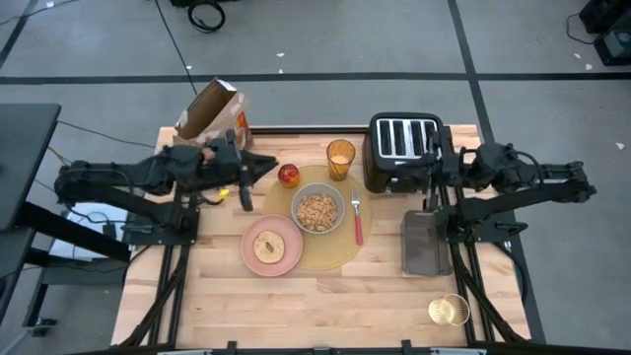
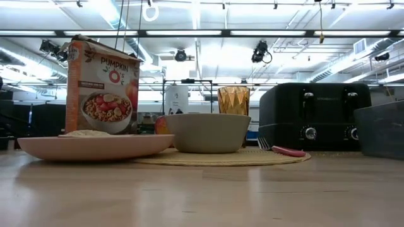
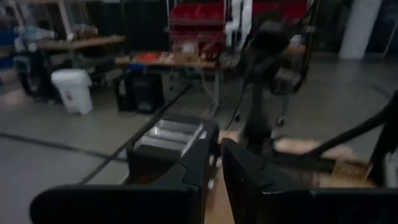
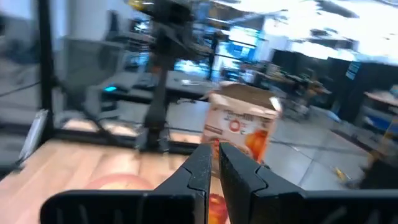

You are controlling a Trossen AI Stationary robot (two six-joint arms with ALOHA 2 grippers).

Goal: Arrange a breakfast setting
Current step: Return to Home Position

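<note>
Left gripper (image 1: 266, 166) hangs slightly open and right gripper (image 1: 438, 158) pressed together, empty, either side of the placemat (image 1: 330, 254), since bowl (image 1: 317, 210), fork (image 1: 356, 219) and apple (image 1: 289, 176) look arranged

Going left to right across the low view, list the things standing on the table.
Pink plate → grey bowl → red-handled fork → black toaster → grey container at the edge. Cereal box, apple and amber glass overlap others, so they are left out.

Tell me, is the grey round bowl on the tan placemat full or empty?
Filled: in the high view, light-brown cereal covers the inside of the grey round bowl. Depth: cannot tell.
</note>
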